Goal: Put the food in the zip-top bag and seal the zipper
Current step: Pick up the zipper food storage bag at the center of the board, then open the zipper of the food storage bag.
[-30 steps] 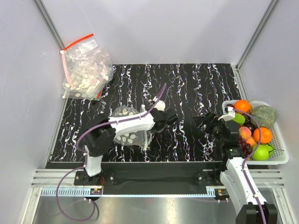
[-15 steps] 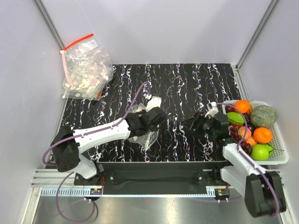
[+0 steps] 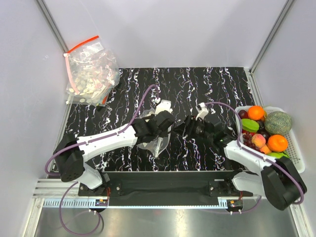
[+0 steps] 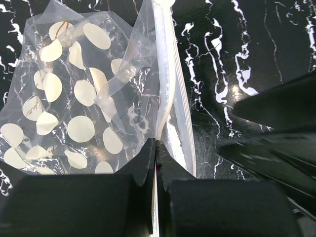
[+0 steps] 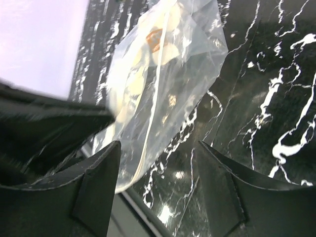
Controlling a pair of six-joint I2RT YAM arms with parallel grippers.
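Note:
The zip-top bag (image 4: pixel 74 108), clear with white oval spots, hangs from my left gripper above the black marbled mat; in the top view the bag (image 3: pixel 150 140) is left of centre. Its pale zipper (image 4: pixel 165 74) runs away from my left gripper (image 4: pixel 156 144), which is shut on that mouth edge. My right gripper (image 3: pixel 183 126) stands open just right of the left gripper (image 3: pixel 168 124), with nothing held. In the right wrist view the bag (image 5: pixel 163 74) lies ahead of the open right gripper (image 5: pixel 158 158), near its left finger. The food (image 3: pixel 266 131) sits in the tray.
A white tray (image 3: pixel 298 165) at the right edge holds oranges, a melon, a peach, grapes and green fruit. A heap of spotted bags with a red strip (image 3: pixel 89 74) lies at the back left corner. Grey walls enclose the mat.
My right arm has swung left from the fruit tray to the bag, its jaws narrowing a little. The left arm has risen, carrying the bag's edge slightly right.

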